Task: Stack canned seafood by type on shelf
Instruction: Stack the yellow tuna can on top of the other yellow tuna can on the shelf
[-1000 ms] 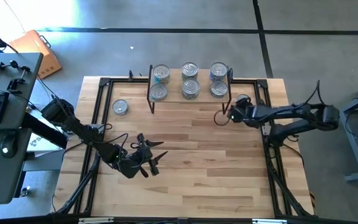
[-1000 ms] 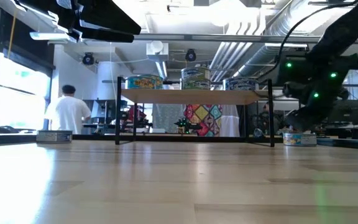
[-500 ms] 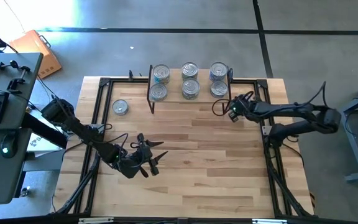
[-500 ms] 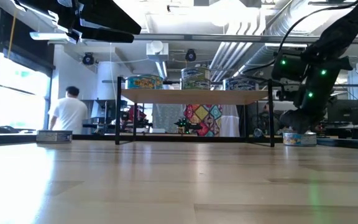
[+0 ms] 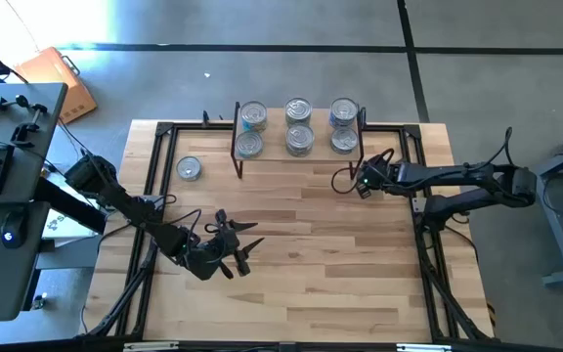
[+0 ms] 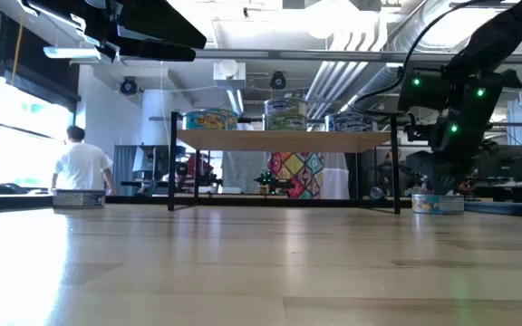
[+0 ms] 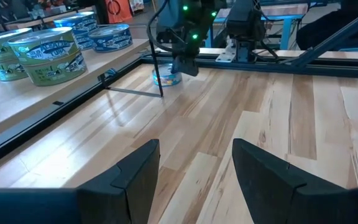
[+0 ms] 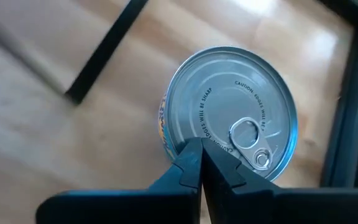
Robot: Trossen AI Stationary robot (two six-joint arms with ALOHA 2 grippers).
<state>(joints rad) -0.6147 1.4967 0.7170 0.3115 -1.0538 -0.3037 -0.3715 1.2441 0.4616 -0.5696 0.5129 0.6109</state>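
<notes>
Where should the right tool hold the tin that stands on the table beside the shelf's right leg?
Grip the tin across its round side wall, coming straight down from above. It stands upright, lid and pull tab up, and it is low, so only the sides offer opposing faces.

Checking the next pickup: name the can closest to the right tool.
The loose can on the table by the shelf's right legs, under the right tool; the other loose can lies far left.

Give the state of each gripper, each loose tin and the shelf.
left gripper: open, holding nothing.
right gripper: shut, above the right tin, not gripping it.
right tin: upright on the table, lid sealed.
left tin: upright on the table, away from both grippers.
shelf: standing, loaded with tins.
</notes>
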